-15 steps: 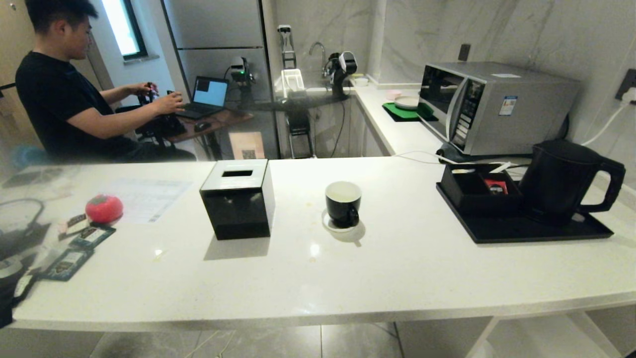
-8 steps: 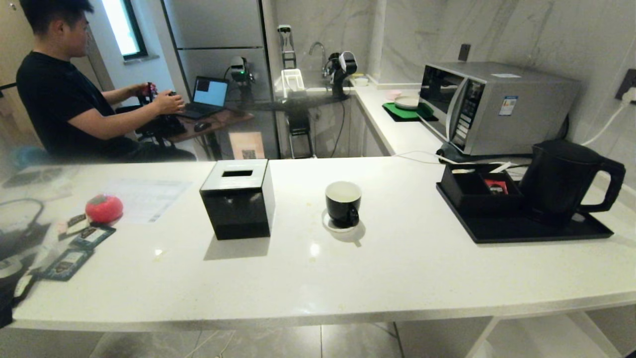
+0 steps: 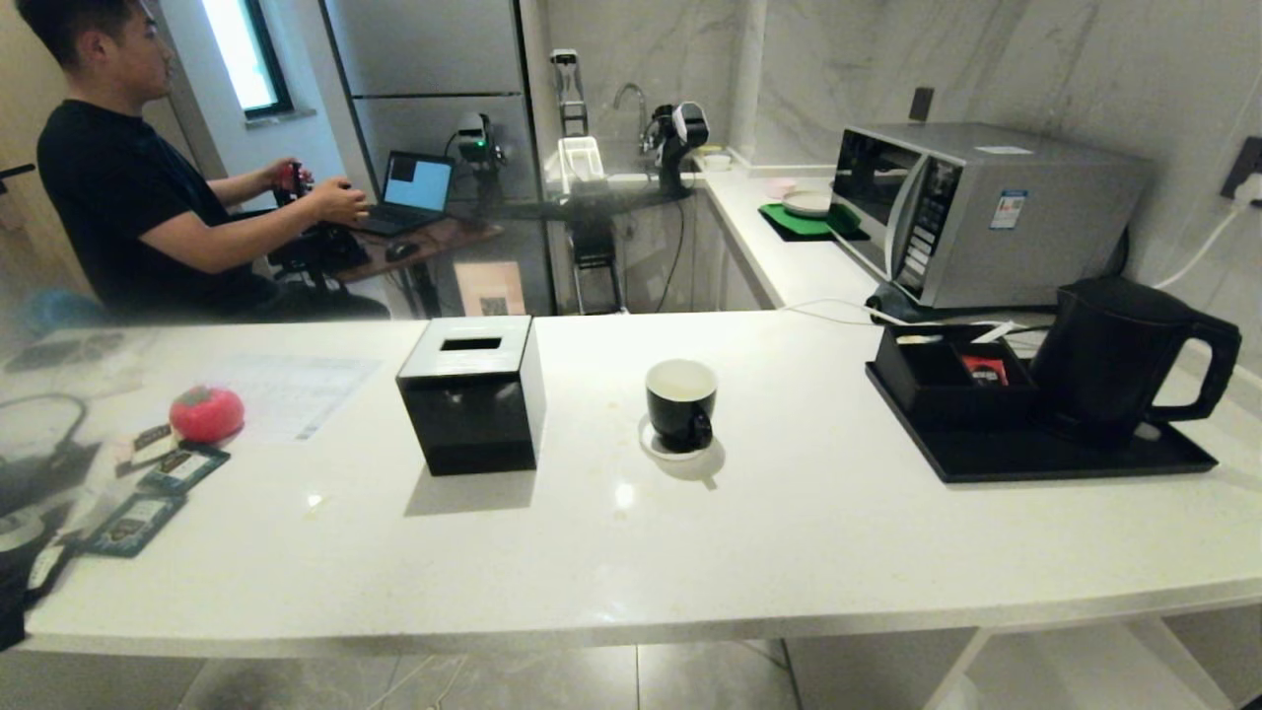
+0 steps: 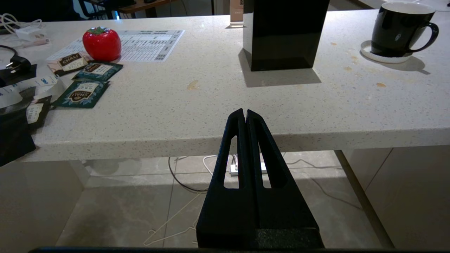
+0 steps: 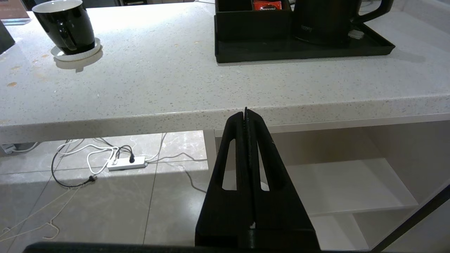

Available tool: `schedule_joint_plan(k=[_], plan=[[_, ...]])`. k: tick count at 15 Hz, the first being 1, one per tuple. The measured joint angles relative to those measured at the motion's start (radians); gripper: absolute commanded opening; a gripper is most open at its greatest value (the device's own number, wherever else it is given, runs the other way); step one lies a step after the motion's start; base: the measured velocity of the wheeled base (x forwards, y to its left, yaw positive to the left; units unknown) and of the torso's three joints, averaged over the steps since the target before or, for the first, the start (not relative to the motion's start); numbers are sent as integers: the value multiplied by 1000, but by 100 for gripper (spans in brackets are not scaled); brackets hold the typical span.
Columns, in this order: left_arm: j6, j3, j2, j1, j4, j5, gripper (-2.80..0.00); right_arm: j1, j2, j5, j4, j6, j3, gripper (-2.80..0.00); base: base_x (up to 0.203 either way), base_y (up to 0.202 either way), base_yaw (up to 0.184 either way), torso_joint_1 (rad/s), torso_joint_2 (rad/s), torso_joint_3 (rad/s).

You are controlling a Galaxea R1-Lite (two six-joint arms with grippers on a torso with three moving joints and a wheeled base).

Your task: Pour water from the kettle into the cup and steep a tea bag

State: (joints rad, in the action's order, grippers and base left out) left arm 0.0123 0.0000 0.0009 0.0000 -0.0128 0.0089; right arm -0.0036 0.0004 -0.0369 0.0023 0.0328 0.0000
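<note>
The matte black kettle [image 3: 1124, 355] stands on a black tray [image 3: 1035, 456] at the counter's right, its handle to the right. The black cup [image 3: 681, 402] with a white inside sits on a white coaster mid-counter, also seen in the left wrist view as the cup [image 4: 399, 28] and in the right wrist view as the cup [image 5: 65, 26]. Wrapped tea bags lie at the counter's far left. My left gripper [image 4: 245, 112] and right gripper [image 5: 245, 113] are both shut and empty, parked below the counter's front edge, outside the head view.
A black tissue box [image 3: 473, 394] stands left of the cup. Teal sachets [image 4: 84, 93] and a red tomato-shaped object [image 4: 102, 44] lie at the far left. A red packet [image 3: 984, 370] sits in the tray's box. A microwave [image 3: 976, 212] stands behind. A person sits at a desk beyond.
The person in the background shifts slightly. Nothing on the counter has moved, and both arms stay still.
</note>
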Motion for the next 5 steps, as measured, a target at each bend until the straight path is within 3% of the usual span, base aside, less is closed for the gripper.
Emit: schedule_joint_plan(k=[5], plan=[[0,0,0,0,-1,0,-280,-1,0,-24,0,37,0,-280,0,0,0,0,0,0]])
